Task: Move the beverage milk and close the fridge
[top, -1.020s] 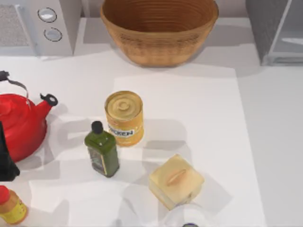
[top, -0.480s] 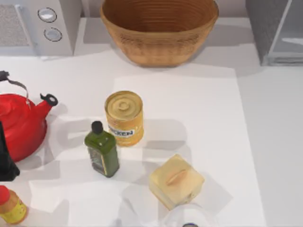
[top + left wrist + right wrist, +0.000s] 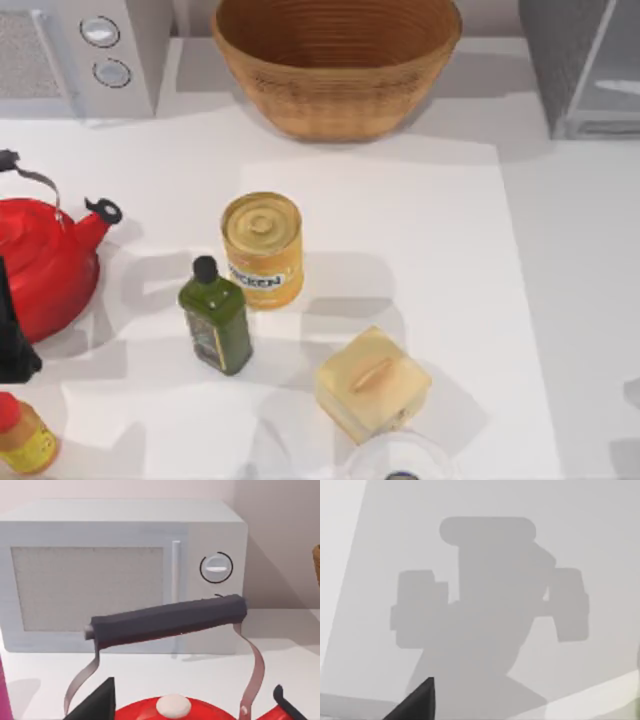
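Observation:
The fridge (image 3: 556,62) stands at the table's back right corner, grey, with its pale interior (image 3: 612,84) facing the table. The beverage milk is out of view. My left arm (image 3: 10,345) sits at the left edge beside the red kettle (image 3: 45,262). In the left wrist view a dark part of my left gripper (image 3: 100,704) shows at the bottom, below the kettle's black handle (image 3: 165,621). In the right wrist view a dark part of my right gripper (image 3: 420,702) hovers over bare white table, where its shadow (image 3: 487,610) falls.
A wicker basket (image 3: 336,70) is at the back centre and a grey microwave (image 3: 85,55) at the back left. A yellow can (image 3: 263,248), a green oil bottle (image 3: 216,318) and a pale yellow block (image 3: 372,383) stand mid-table. A red-capped bottle (image 3: 22,435) and a clear vessel (image 3: 398,462) sit at the front edge.
Faint shadows have appeared on the table at the top view's right edge, near the front. Nothing on the table has moved, and the left arm is still.

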`<act>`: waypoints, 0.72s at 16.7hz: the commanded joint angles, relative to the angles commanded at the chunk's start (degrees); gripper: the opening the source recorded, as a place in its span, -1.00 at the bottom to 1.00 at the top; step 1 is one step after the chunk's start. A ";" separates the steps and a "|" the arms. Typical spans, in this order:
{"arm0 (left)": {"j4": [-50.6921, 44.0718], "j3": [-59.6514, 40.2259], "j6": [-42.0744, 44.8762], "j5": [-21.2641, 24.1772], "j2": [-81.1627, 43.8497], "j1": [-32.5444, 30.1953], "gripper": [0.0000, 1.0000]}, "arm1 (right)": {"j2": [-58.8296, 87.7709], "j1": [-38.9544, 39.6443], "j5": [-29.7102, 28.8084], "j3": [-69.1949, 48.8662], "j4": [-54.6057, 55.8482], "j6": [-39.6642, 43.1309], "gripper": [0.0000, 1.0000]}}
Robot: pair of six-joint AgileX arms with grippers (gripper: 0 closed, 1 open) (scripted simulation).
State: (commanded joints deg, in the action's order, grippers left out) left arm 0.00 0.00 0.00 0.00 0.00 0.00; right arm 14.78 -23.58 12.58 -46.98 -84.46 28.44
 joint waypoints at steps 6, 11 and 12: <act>0.00 0.00 0.00 0.00 0.00 0.00 1.00 | 31.36 -28.13 14.59 -10.37 0.01 31.12 1.00; 0.00 0.00 0.00 0.00 0.00 0.00 1.00 | 57.76 -51.81 26.86 -19.10 0.04 57.32 1.00; 0.00 0.00 0.00 0.00 0.00 0.00 1.00 | 62.56 -56.11 29.09 -20.68 0.04 62.08 1.00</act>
State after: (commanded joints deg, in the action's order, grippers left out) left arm 0.00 0.00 0.00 0.00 0.00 0.00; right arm 77.34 -79.69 41.67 -67.66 -84.42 90.52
